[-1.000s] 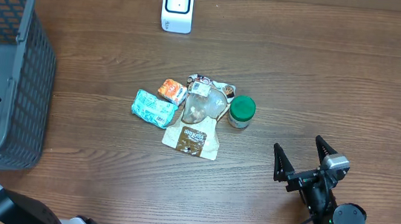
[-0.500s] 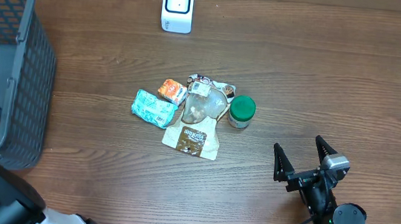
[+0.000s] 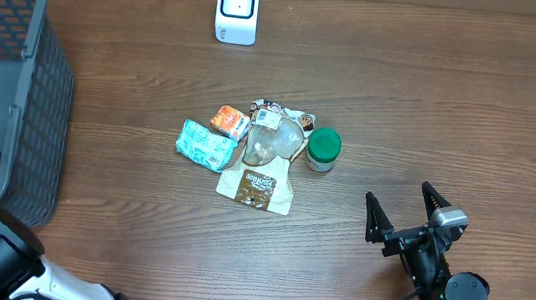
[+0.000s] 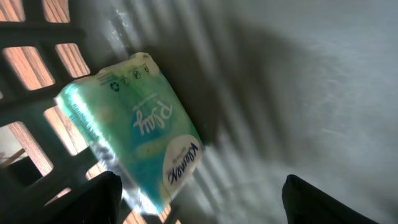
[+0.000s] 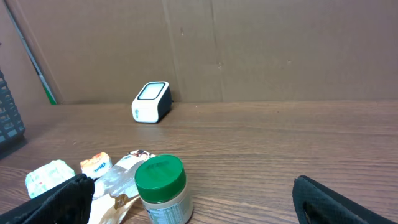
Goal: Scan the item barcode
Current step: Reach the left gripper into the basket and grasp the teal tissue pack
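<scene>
Lower right: the right fingers (image 3: 372,219) are standing wide apart, gripping nothing, with bare wooden surface (image 3: 472,112) around them. Lower left: the left fingers (image 4: 102,199) are hanging wide inside the grey basket (image 3: 49,97), near a green tissue pack (image 4: 134,137) lying against its slatted wall. The item pile (image 3: 268,148) is lying at centre, well apart from the scanner (image 3: 237,9) at the top edge.
</scene>
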`<state>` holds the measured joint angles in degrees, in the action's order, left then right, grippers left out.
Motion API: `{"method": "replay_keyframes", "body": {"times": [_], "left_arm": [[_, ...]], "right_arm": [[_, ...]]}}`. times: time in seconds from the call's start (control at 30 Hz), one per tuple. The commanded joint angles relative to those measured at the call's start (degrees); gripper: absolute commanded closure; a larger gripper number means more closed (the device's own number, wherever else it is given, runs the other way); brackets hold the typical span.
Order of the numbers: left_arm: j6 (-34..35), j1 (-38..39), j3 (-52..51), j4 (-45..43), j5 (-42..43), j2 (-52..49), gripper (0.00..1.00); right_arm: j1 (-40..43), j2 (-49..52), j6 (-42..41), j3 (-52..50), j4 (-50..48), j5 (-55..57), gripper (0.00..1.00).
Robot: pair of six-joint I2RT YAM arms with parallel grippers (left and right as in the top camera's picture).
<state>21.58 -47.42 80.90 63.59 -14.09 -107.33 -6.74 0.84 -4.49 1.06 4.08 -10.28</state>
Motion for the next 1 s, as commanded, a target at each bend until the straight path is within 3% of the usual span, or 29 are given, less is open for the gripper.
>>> {"method": "replay_keyframes", "body": {"times": [0.0,0.5,0.97], "left_arm": [[1.4,-0.7,-0.2,0.0,-2.9,-2.0,0.17],[1.3,-0.5,-1.2,-6.7,0.0,-2.1,0.17],[-1.6,3.0,-3.9,-14.1,3.6,-2.1,0.22]], "right_arm": [[0.3,-0.7,0.1,-0.6,-0.3,-0.3,0.0],[0.3,-0.7,0.1,-0.6,-0.3,-0.3,0.0],[0.3,-0.7,0.1,-0.6,-0.3,-0.3,0.0]]}}
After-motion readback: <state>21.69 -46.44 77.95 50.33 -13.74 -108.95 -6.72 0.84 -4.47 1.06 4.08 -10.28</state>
